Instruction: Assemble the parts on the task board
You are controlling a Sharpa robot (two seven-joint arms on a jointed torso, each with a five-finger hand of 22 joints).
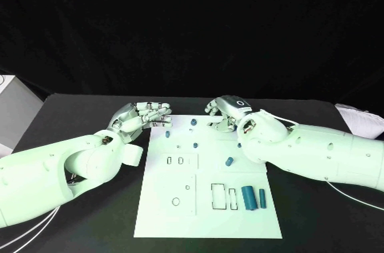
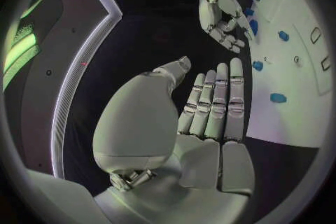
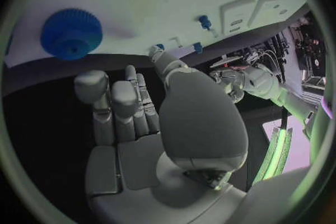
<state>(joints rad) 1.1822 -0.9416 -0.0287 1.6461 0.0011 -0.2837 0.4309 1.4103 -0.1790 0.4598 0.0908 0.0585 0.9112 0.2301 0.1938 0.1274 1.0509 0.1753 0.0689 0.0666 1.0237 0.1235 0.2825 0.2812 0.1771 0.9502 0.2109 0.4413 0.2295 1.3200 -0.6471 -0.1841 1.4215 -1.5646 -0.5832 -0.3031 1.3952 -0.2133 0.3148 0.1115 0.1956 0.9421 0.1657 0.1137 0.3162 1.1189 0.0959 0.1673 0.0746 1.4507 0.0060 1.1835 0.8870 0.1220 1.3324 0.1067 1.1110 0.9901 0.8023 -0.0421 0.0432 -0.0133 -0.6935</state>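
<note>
Black worktop [image 1: 320, 219] carries the white board [image 1: 210, 208]. Small blue parts [image 1: 230, 161] lie on it (rigid, light, probably slippery); pinch their sides. Left hand [image 1: 144, 115] and right hand [image 1: 226, 112] hover open-fingered, empty.

The task board [image 1: 172, 208] lies on the desk [image 1: 80, 111]. The left hand [image 1: 144, 116] and right hand [image 1: 226, 113] flank its far edge; two cylinder parts [image 1: 249, 197] lie nearer the robot, in front of the right hand.
</note>
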